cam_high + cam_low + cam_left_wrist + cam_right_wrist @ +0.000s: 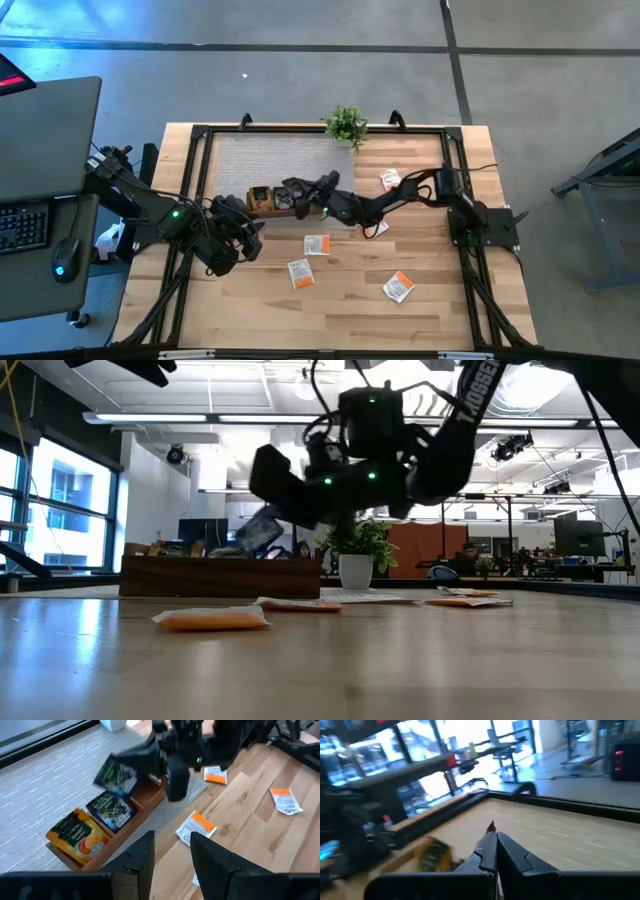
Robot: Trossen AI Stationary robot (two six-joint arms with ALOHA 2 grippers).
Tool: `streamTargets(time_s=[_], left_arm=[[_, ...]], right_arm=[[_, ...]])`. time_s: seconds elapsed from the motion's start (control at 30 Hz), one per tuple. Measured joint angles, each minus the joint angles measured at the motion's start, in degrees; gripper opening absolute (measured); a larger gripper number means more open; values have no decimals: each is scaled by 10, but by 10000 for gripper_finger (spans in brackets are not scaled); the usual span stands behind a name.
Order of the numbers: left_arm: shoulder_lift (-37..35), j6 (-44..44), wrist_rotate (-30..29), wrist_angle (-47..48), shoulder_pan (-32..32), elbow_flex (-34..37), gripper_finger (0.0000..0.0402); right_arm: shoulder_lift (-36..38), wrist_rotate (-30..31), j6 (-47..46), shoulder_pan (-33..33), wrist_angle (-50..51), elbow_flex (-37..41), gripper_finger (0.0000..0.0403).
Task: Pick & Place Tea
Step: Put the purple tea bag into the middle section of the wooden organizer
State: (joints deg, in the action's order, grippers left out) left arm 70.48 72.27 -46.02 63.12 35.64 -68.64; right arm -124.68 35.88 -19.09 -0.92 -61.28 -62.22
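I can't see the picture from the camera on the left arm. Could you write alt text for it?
A dark robot gripper holds a dark tea sachet above a wooden tray that already contains an orange sachet and a dark sachet. Orange-and-white sachets lie scattered on the wooden table, and the camera's own two fingers stand apart at the bottom.
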Motion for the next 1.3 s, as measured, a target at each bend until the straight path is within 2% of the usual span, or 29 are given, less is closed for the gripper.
streamTargets(time_s=[0.17, 0.33, 0.5, 0.67, 0.83, 1.17, 1.3], left_arm=[[0, 1, -21, -6, 0, 0, 124], [0, 10, -22, -10, 0, 0, 124], [0, 11, -24, -10, 0, 0, 124], [0, 11, -24, -9, 0, 0, 124], [0, 11, -24, -9, 0, 0, 124], [0, 11, -24, -12, 0, 0, 124], [0, 11, -24, -12, 0, 0, 124]], right_arm=[[-44, -43, 3, 14, 11, -72, 0], [-75, 5, -4, 19, 71, -125, 0], [-87, 61, -17, 21, 77, -130, 0], [-88, 40, -1, 23, 80, -129, 4], [-91, 41, 40, 31, 77, -129, 25], [-91, 43, 40, 32, 71, -128, 90], [-91, 41, 69, 34, 67, -127, 111]])
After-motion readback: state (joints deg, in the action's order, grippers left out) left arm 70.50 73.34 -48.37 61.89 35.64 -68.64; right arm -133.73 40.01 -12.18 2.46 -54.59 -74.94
